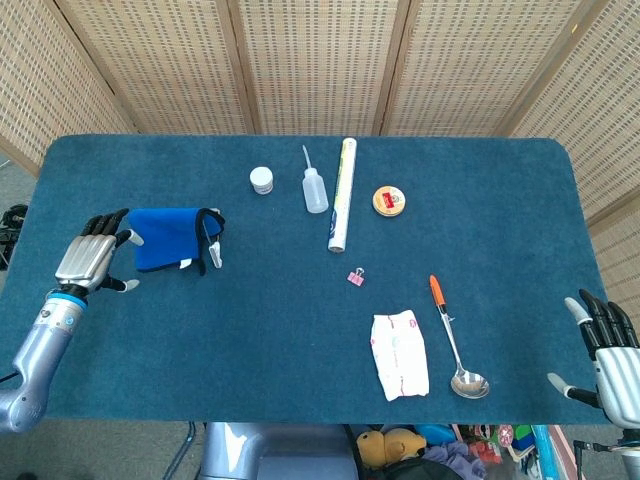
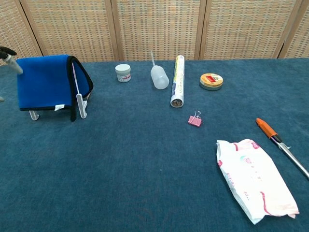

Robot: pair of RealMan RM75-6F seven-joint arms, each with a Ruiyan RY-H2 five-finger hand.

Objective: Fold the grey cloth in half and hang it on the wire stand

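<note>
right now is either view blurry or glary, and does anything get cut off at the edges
Head view: even light, sharp, no glare; the right hand is cropped at the bottom corner. Chest view: also sharp with soft shadows; the left hand is barely in at the edge beside the blue cloth, and the spoon runs out of frame.

We see woven rattan screen panels [image 1: 320, 60] in wooden frames filling top of frame, angled inward at upper left and upper right. Table [image 1: 300, 330] with teal carpet-like cover fills centre. We note grey floor strip [image 1: 12, 180] at left edge. Light even, soft, few shadows.
</note>
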